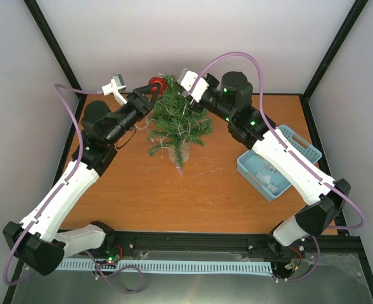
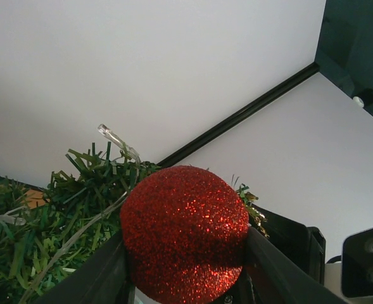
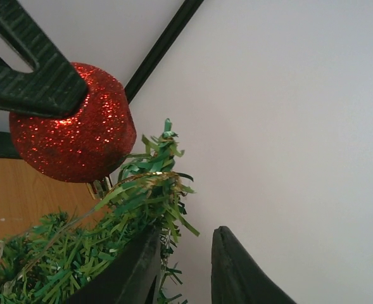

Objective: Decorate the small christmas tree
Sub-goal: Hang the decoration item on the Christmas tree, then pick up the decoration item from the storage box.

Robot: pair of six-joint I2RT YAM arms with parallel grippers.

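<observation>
The worktop bears the small christmas tree. At its tip the left gripper clenches a red glitter ball. The right gripper waits beside the tip, jaws slightly parted. Best settle the ball among the needles before releasing.

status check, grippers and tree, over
left gripper shut on red ball at the treetop. right gripper jaws slightly apart beside the tip, nothing gripped. small christmas tree upright. nothing in the way.
</observation>
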